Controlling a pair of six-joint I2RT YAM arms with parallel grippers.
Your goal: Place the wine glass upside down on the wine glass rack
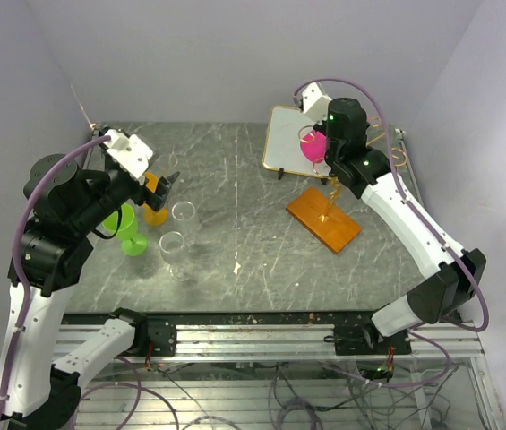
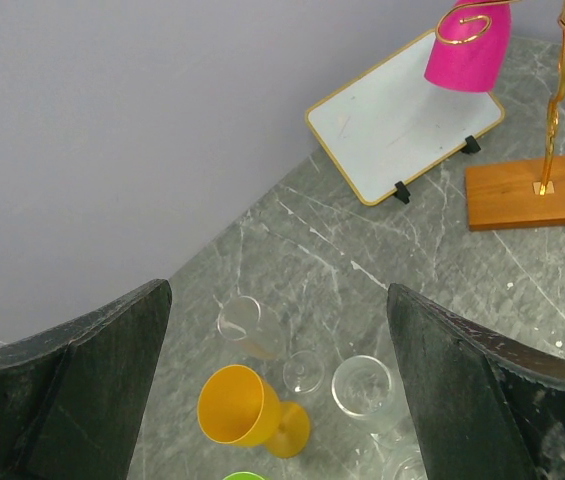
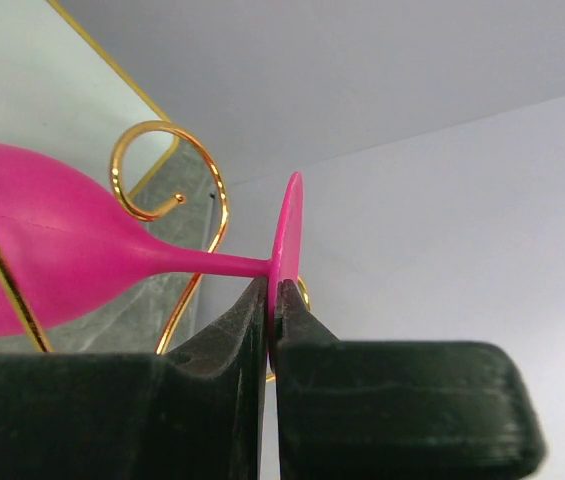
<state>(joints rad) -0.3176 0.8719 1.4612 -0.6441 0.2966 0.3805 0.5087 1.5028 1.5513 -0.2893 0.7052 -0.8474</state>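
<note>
The pink wine glass (image 1: 311, 146) hangs bowl-down among the gold curly arms of the wine glass rack (image 1: 324, 219), which stands on its orange-brown wooden base. My right gripper (image 3: 274, 300) is shut on the glass's round foot (image 3: 290, 225). The stem runs sideways past a gold scroll (image 3: 218, 196) to the bowl (image 3: 52, 255). The left wrist view shows the bowl (image 2: 469, 45) hanging mouth-down by the rack's post (image 2: 552, 110). My left gripper (image 2: 277, 300) is open and empty, above the glasses at the left (image 1: 165, 186).
A gold-framed mirror-like panel (image 1: 288, 139) leans behind the rack. At the left stand a yellow goblet (image 2: 237, 405), a green goblet (image 1: 125, 224) and clear glasses (image 1: 184, 219) (image 1: 173, 251). Walls close off the back and both sides.
</note>
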